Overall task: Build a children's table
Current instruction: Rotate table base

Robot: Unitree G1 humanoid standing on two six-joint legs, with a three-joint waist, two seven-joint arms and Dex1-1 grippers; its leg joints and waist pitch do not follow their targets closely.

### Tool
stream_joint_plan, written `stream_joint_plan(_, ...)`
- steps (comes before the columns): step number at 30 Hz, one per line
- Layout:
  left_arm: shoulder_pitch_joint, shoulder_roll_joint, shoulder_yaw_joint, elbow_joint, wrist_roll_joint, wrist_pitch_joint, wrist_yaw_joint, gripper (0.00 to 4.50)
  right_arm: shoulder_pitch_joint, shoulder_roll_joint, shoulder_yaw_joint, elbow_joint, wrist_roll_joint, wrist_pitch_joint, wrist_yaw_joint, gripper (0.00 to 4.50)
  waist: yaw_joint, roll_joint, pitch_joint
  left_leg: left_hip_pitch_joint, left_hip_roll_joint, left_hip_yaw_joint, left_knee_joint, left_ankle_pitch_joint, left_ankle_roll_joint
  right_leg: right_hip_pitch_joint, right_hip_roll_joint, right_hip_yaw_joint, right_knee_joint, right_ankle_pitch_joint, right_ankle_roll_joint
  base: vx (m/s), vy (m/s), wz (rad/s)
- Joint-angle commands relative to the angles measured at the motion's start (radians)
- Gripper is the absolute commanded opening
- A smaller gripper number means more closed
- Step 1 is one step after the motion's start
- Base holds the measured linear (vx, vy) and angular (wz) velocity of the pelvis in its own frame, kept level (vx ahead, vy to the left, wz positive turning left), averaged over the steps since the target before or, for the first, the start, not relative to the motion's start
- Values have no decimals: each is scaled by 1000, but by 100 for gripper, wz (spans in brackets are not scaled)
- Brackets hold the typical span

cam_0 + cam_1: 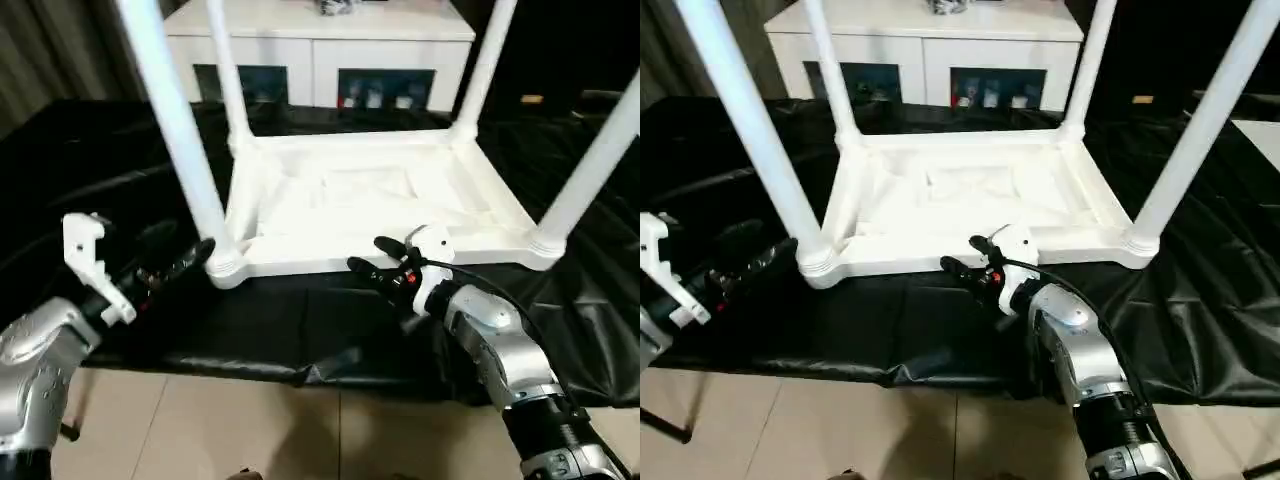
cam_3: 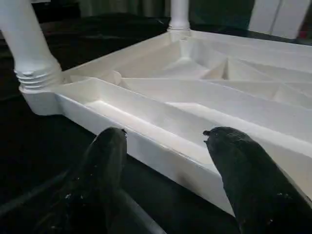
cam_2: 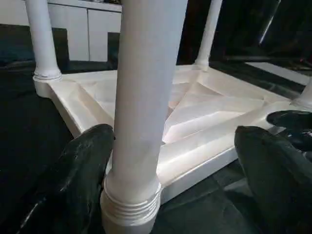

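The white tabletop (image 1: 350, 200) lies upside down on a black cloth, ribbed underside up. Four white legs stand upright in its corner sockets: near-left leg (image 1: 180, 130), far-left leg (image 1: 228, 80), far-right leg (image 1: 485, 70), near-right leg (image 1: 590, 170). My left gripper (image 1: 180, 250) is open at the base of the near-left leg (image 3: 146, 122), which stands between its fingers (image 3: 87, 161), closer to one of them. My right gripper (image 1: 372, 256) is open at the tabletop's near rim (image 2: 161, 146), a finger (image 2: 105, 161) on each side of that edge, holding nothing.
A white cabinet (image 1: 315, 50) with glass doors stands behind the table. The black cloth (image 1: 300, 320) covers the low work surface and ends at its front edge above a tiled floor (image 1: 250, 430).
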Motion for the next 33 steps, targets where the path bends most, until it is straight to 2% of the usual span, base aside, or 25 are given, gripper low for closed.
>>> stream_joint_plan(1, -30, 2, 3, 20, 25, -17, 10, 442, 5, 2, -6, 7, -6, -11, -1, 301, -6, 2, -55, -10, 15, -1, -83, -318, 11, 44, -56, 40, -106, -446, -114, 0, 0, 0)
stream_joint_plan(3, -47, -4, 0, 32, 31, -26, 14, 442, 3, 5, -3, 12, -7, -11, 2, 301, -5, 4, -57, -11, 15, -2, -82, -288, 15, 43, -59, 41, -108, -470, -103, 0, 0, 0)
stream_joint_plan(4, -94, -22, -10, 72, 31, -39, 21, 442, -5, 12, 0, 30, -16, -1, -6, 301, -4, 0, -58, -13, 15, -2, -82, -268, 16, 44, -59, 41, -107, -463, -102, 0, 0, 0)
stream_joint_plan(6, -137, -32, -28, 123, 50, -58, 27, 442, -15, 16, -7, 58, -27, 12, -39, 301, -3, 3, -59, -10, 15, 1, -81, -256, 16, 39, -57, 42, -108, -434, -113, 0, 0, 0)
stream_joint_plan(8, -161, -38, -36, 152, 60, -65, 28, 442, -20, 18, -11, 73, -37, 12, -61, 301, -3, 3, -64, -14, 18, -1, -81, -229, 5, 46, -59, 42, -97, -361, -136, 0, 0, 0)
stream_joint_plan(9, -186, -46, -41, 182, 69, -73, 33, 442, -21, 20, -17, 76, -31, 21, -64, 301, -4, -3, -65, -18, 17, 0, -81, -217, 7, 49, -58, 42, -95, -337, -140, 0, 0, 0)
stream_joint_plan(10, -213, -54, -48, 214, 78, -78, 34, 442, -23, 19, -21, 81, -33, 30, -74, 301, -1, 12, -69, -16, 18, -1, -78, -195, 5, 49, -59, 43, -86, -282, -156, 0, 0, 0)
stream_joint_plan(11, -238, -64, -54, 240, 82, -80, 30, 442, -23, 17, -24, 85, -38, 36, -87, 301, -4, 8, -68, -16, 17, 2, -77, -188, 9, 48, -55, 43, -89, -258, -161, 0, 0, 0)
stream_joint_plan(12, -273, -82, -59, 264, 63, -68, 6, 442, -22, 14, -33, 92, -44, 37, -106, 301, -4, 4, -73, -19, 15, 3, -74, -160, 11, 55, -56, 43, -83, -209, -174, 0, 0, 0)
stream_joint_plan(13, -273, -82, -59, 264, 63, -68, 6, 442, -22, 14, -33, 92, -44, 37, -106, 301, -1, 10, -77, -18, 17, 3, -70, -124, 13, 55, -59, 42, -76, -146, -191, 0, 0, 0)
stream_joint_plan(15, -297, -100, -65, 254, 19, -31, -36, 442, -26, 14, -52, 104, -50, 33, -142, 301, -1, 9, -77, -25, 17, 4, -69, -99, 14, 60, -59, 41, -69, -83, -217, 0, 0, 0)
stream_joint_plan(16, -311, -110, -77, 229, -24, 14, -77, 442, -32, 13, -76, 122, -57, 38, -192, 301, -1, 8, -77, -22, 17, 5, -68, -106, 14, 59, -59, 41, -67, -73, -228, 0, 0, 0)
stream_joint_plan(17, -311, -110, -77, 229, -24, 14, -77, 442, -32, 13, -76, 122, -57, 38, -192, 301, -1, 8, -77, -22, 16, 5, -69, -107, 13, 60, -60, 41, -67, -73, -232, 0, 0, 0)
stream_joint_plan(19, -312, -106, -108, 144, -104, 113, -141, 442, -47, 7, -124, 163, -70, 59, -297, 301, 0, 12, -74, -16, 19, 9, -71, -134, 1, 55, -60, 42, -70, -108, -241, 0, 0, 0)
stream_joint_plan(21, -310, -95, -132, 73, -171, 196, -190, 442, -51, -1, -155, 186, -74, 81, -360, 301, 4, 12, -77, -9, 19, 12, -69, -131, -1, 53, -59, 42, -68, -95, -248, 0, 0, 0)
stream_joint_plan(22, -307, -87, -144, 25, -209, 243, -214, 442, -49, -5, -171, 188, -68, 93, -376, 301, 4, 13, -73, -10, 19, 15, -71, -150, 1, 53, -55, 42, -69, -87, -251, 0, 0, 0)
stream_joint_plan(23, -307, -87, -144, 25, -209, 243, -214, 442, -49, -5, -171, 188, -68, 93, -376, 301, 5, 12, -73, -13, 19, 15, -72, -153, 0, 57, -56, 41, -67, -90, -247, 0, 0, 0)
stream_joint_plan(24, -296, -72, -160, -37, -255, 293, -233, 442, -45, -10, -181, 184, -67, 96, -388, 301, 4, 8, -72, -16, 19, 14, -74, -159, 0, 61, -56, 40, -68, -109, -234, 0, 0, 0)
stream_joint_plan(28, -284, -45, -173, -126, -327, 377, -256, 442, -41, -10, -215, 155, -55, 64, -423, 301, -4, 8, -70, -17, 16, 16, -72, -161, 2, 61, -56, 41, -76, -165, -210, 0, 0, 0)
stream_joint_plan(30, -281, -39, -178, -156, -340, 394, -259, 442, -47, -5, -262, 139, -40, 5, -470, 301, -6, 7, -68, -18, 16, 16, -73, -161, -1, 61, -57, 41, -77, -181, -202, 0, 0, 0)
stream_joint_plan(31, -278, -39, -184, -178, -348, 405, -256, 442, -54, -3, -307, 138, -29, -37, -519, 301, -5, 6, -71, -15, 15, 18, -70, -151, -4, 58, -56, 43, -77, -190, -187, 0, 0, 0)
stream_joint_plan(33, -278, -48, -188, -192, -347, 411, -250, 442, -59, -14, -327, 159, -41, -51, -559, 301, -7, 6, -70, -18, 14, 18, -70, -132, -2, 59, -51, 42, -75, -174, -178, 0, 0, 0)
